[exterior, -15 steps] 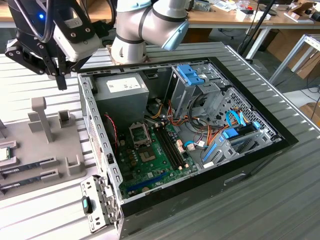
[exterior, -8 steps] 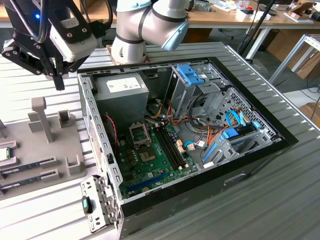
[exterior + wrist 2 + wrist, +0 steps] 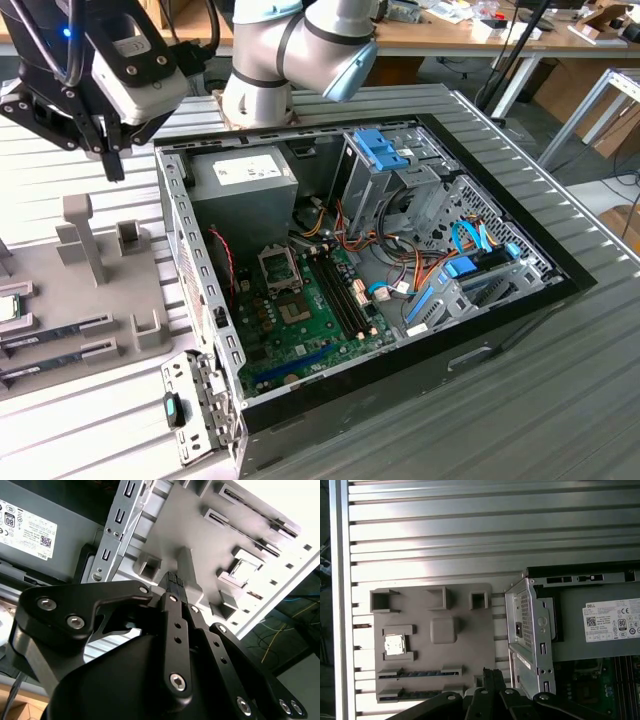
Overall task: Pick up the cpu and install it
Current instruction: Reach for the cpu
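Above the grey parts tray [image 3: 52, 288], at the tray's side nearest the open computer case [image 3: 176, 222], the gripper [image 3: 116, 172] is held clear of the surface. Its fingers [image 3: 174, 581] appear to be brought together to a single tip with nothing between them, though the contact line is partly hidden by the gripper body in both wrist views.

The cpu [image 3: 394, 644] is seated in a small square holder on the tray, silver top up, well apart from the gripper and on the tray's side away from the case. In the exterior view the cpu [image 3: 6, 308] is cut off at the frame edge.

Two long dark memory sticks [image 3: 420, 673] are slotted into the tray just beside the cpu's holder.

Beyond the tray, inside the case, a grey power supply [image 3: 243, 186] is seen. A white label [image 3: 612, 620] with dark print and a code square is fixed to it. Its text is not transcribed.
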You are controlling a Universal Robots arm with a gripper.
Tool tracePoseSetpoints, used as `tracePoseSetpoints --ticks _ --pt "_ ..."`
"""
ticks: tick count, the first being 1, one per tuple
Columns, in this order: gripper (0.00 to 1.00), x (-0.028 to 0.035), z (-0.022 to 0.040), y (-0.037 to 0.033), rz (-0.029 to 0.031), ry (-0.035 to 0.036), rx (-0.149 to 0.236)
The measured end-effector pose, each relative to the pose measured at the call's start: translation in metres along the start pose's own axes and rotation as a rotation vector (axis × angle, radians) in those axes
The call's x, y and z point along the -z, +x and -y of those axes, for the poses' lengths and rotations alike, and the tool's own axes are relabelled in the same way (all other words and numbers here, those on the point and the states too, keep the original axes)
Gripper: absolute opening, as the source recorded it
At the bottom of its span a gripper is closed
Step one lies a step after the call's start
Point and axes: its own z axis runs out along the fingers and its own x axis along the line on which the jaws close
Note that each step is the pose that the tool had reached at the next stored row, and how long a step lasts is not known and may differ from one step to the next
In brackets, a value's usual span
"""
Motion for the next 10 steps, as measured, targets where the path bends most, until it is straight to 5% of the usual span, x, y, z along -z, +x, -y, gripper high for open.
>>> tracePoseSetpoints --ticks 10 --pt "0.11 0.0001 0.0003 0.0038 0.0 0.0 0.0"
